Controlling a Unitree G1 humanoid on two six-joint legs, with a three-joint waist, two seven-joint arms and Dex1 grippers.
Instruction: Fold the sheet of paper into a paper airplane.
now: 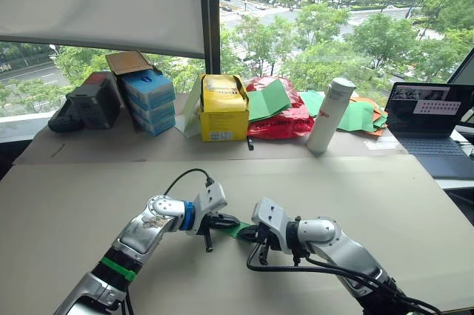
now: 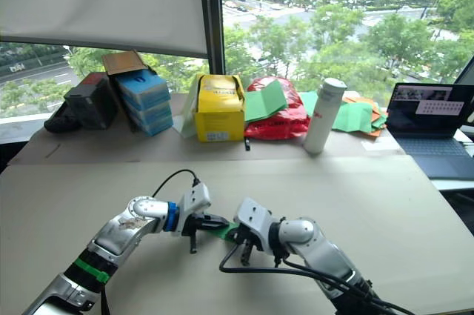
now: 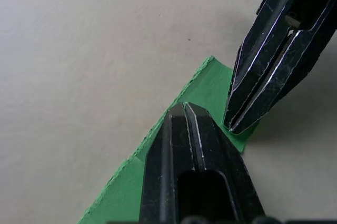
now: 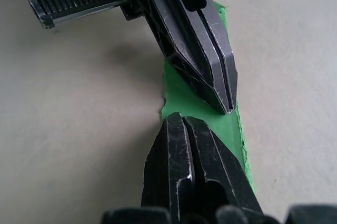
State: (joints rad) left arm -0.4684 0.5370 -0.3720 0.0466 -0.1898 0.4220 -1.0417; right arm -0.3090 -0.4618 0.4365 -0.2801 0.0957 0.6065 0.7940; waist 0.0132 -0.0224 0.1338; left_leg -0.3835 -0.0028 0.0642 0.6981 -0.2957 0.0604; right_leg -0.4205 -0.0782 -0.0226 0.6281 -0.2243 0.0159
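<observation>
A beige tabletop [image 1: 89, 196] runs up to a window. Along its far edge, from ten o'clock to two o'clock: a black case [image 1: 87, 100], a tilted stack of blue boxes [image 1: 148, 100] with an open cardboard flap above, a yellow box [image 1: 224, 107], a red plastic bag [image 1: 285, 118] with a green sheet [image 1: 268, 100] leaning on it, an upright white bottle [image 1: 330, 115], a heap of green and orange sheets [image 1: 364, 116], and an open laptop [image 1: 429, 126].

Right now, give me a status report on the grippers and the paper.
Left gripper and right gripper shut, tips pressing the paper airplane flat on the table. Nothing in the way.
</observation>
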